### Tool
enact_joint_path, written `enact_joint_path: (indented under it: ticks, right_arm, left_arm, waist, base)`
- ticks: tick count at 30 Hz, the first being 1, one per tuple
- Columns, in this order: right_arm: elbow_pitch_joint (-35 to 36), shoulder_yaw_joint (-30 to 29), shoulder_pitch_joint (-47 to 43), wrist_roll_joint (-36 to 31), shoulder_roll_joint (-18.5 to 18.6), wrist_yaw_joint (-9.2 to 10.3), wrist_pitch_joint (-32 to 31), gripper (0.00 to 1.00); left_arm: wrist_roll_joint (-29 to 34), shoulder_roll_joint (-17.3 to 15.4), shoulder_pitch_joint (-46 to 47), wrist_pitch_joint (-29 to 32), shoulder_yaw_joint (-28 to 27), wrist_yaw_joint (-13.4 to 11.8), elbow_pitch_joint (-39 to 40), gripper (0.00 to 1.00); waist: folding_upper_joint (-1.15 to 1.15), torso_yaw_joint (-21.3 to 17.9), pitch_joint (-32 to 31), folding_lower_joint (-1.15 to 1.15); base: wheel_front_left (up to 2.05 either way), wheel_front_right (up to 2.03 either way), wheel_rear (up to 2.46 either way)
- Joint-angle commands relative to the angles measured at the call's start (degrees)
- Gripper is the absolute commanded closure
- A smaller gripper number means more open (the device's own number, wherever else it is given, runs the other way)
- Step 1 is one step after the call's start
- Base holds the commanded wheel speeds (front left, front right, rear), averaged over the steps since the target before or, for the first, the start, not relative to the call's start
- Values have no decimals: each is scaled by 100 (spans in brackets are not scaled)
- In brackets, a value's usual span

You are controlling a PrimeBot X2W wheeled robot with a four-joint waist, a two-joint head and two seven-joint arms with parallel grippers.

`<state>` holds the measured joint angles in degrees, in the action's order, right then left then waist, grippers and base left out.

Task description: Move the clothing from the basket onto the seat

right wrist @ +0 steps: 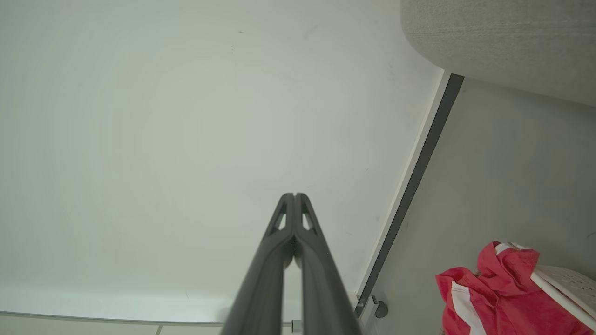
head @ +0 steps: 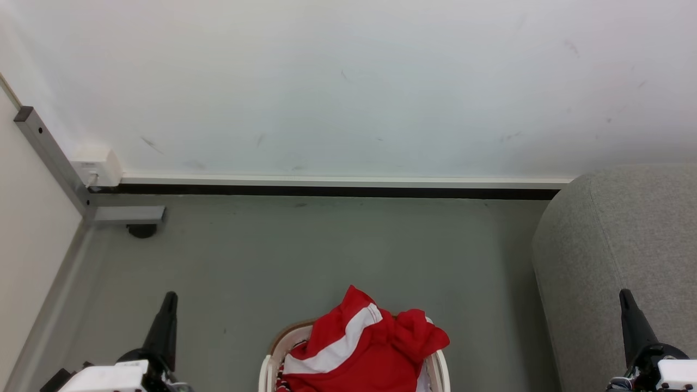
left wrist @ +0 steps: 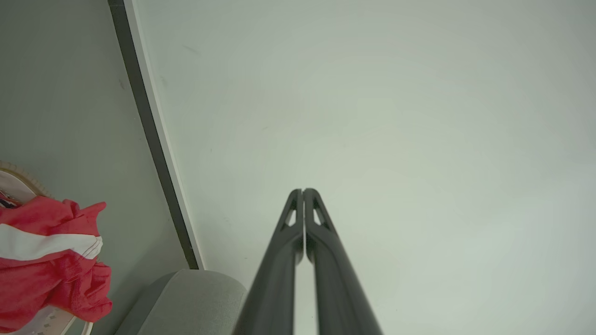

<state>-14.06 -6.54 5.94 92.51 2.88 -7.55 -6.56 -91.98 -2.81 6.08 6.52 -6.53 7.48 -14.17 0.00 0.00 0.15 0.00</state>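
Red clothing (head: pixel 362 348) with a white stripe is heaped in the cream basket (head: pixel 268 370) at the bottom centre of the head view, spilling over its rim. The grey seat (head: pixel 621 256) stands to the right of the basket. My left gripper (head: pixel 170 296) is at the lower left, shut and empty, well left of the basket. At the lower right, my right gripper (head: pixel 625 294) is shut and empty in front of the seat's rounded arm. The left wrist view shows its gripper (left wrist: pixel 303 190) shut, the clothing (left wrist: pixel 46 260) and the seat (left wrist: pixel 191 302). In the right wrist view its gripper (right wrist: pixel 294 195) is shut, with the clothing (right wrist: pixel 493 298), basket (right wrist: pixel 568 284) and seat (right wrist: pixel 503 42) nearby.
A white wall (head: pixel 348 87) with a dark skirting strip (head: pixel 326 191) runs across the back. A metal frame leg (head: pixel 125 215) with a dark foot and a white socket box (head: pixel 98 166) sit in the left corner. Grey floor (head: pixel 326 250) lies between wall and basket.
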Motion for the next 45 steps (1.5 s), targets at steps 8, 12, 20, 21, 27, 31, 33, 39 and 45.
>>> enact_joint_path:
  ticks: [8, 12, 20, 21, 27, 31, 33, 39, 45]
  right_arm:
    - [4, -22, 76, -31, 4, 13, -18, 100]
    - [-1, 1, -1, -2, -1, 0, 3, 0]
    - [-57, 100, -118, -284, -25, 1, 187, 0]
    - [-42, 116, -123, -392, -25, 1, 216, 0]
    - [67, 302, -161, -1305, 11, 1, 382, 0]
    - [128, 393, -192, -1803, 8, 2, 486, 0]
    - [151, 434, -207, -2038, 9, 2, 536, 0]
    - [212, 553, -251, -2640, 9, 2, 683, 0]
    - [249, 677, -266, -3175, 9, 3, 817, 0]
  left_arm:
    - [-79, -13, 60, 22, -12, 12, 12, 100]
    - [1, 0, -1, -3, 1, 0, -2, 0]
    - [160, 23, -118, -185, 113, -1, -95, 0]
    - [219, 23, -124, -215, 124, -1, -97, 0]
    - [703, 19, -167, -378, 201, -1, -85, 0]
    - [1082, 16, -205, -483, 256, -1, -69, 0]
    - [1284, 15, -226, -536, 283, 0, -59, 0]
    - [1779, 11, -293, -678, 337, 0, -12, 0]
    - [2180, 7, -341, -814, 367, 0, 30, 0]
  waist:
    - [0, 0, 0, 0]
    - [0, 0, 0, 0]
    - [0, -2, 1, 0]
    - [0, -3, 1, 0]
    - [0, -6, 0, 0]
    - [0, -6, -5, 0]
    - [0, -6, -7, 0]
    - [0, -6, -16, 0]
    - [0, -14, -21, 0]
  base:
    - [0, 0, 0]
    - [0, 0, 0]
    - [0, 0, 0]
    - [0, 0, 0]
    - [0, 0, 0]
    - [0, 0, 0]
    - [0, 0, 0]
    - [0, 0, 0]
    - [0, 0, 0]
